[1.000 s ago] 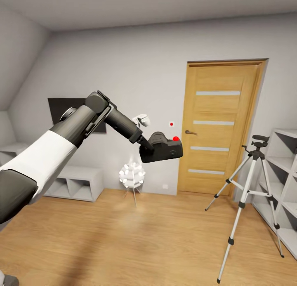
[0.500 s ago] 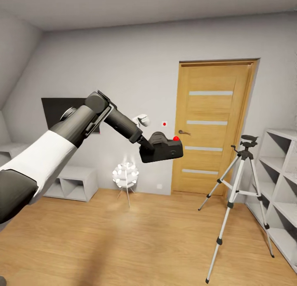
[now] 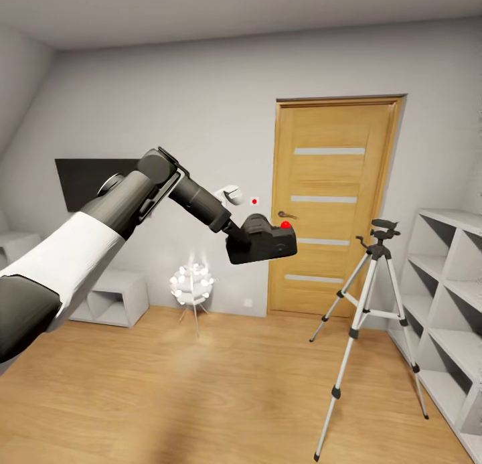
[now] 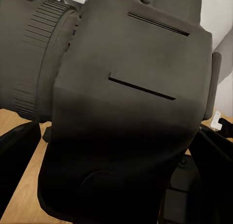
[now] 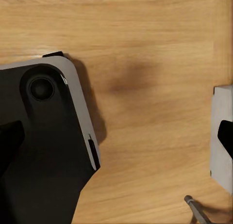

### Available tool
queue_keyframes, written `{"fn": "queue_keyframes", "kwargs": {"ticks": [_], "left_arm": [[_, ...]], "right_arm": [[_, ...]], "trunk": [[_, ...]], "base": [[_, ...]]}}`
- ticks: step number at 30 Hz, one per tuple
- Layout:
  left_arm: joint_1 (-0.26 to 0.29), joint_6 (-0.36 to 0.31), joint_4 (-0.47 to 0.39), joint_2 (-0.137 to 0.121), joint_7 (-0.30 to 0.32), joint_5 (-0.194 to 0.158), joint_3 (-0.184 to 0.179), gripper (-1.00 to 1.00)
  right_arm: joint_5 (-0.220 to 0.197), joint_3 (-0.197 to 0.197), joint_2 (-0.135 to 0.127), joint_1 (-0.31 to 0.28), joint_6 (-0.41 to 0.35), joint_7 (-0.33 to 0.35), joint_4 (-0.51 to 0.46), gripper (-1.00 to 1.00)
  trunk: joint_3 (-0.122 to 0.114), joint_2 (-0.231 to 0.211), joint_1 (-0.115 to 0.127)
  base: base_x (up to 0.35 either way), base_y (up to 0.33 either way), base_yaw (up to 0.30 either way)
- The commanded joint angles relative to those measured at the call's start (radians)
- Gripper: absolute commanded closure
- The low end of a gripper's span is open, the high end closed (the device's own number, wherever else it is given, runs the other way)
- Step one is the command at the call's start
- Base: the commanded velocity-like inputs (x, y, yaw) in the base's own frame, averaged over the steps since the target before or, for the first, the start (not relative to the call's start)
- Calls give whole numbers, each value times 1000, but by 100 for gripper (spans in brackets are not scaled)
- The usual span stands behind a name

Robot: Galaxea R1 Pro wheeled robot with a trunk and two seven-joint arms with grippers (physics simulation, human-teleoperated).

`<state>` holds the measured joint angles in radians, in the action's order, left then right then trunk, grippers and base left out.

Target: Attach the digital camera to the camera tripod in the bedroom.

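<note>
One arm, the left, held the camera (image 3: 262, 245) raised before the oak door (image 3: 331, 209), its jaws closed on the body. The tripod (image 3: 368, 317) stood on the wood floor (image 3: 201, 397) beside white shelves (image 3: 448, 303). I cannot tell the right jaws' state.

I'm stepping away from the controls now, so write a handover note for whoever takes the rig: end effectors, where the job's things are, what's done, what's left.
Left end effector: shut on the digital camera, held up at chest height in front of the robot.
Right end effector: its wrist view looks down on the plank floor; I cannot tell whether it is open or shut.
Camera tripod: standing on the floor to the right, between the oak door and the white shelf unit; its head is bare.
Done: camera picked up, robot in the bedroom facing the tripod.
Left: close the gap, bring the camera over the tripod head, seat it, release.
</note>
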<state>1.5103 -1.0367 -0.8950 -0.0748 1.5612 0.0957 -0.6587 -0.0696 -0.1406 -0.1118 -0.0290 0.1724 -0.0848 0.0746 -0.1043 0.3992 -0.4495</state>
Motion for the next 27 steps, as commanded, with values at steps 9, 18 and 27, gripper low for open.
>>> {"fn": "queue_keyframes", "kwargs": {"ticks": [9,18,27], "left_arm": [[1,-10,-1,0,10,10,-1,100],[1,-10,-1,0,10,10,-1,100],[1,-10,-1,0,10,10,-1,100]], "right_arm": [[-7,-4,0,-2,9,2,5,-100],[-7,-3,0,-2,9,4,5,-100],[-7,-4,0,-2,9,43,5,-100]], "trunk": [[0,1,-1],[1,1,-1],[9,1,-1]], "base": [[107,-303,0],[171,-284,53],[205,-216,76]]}}
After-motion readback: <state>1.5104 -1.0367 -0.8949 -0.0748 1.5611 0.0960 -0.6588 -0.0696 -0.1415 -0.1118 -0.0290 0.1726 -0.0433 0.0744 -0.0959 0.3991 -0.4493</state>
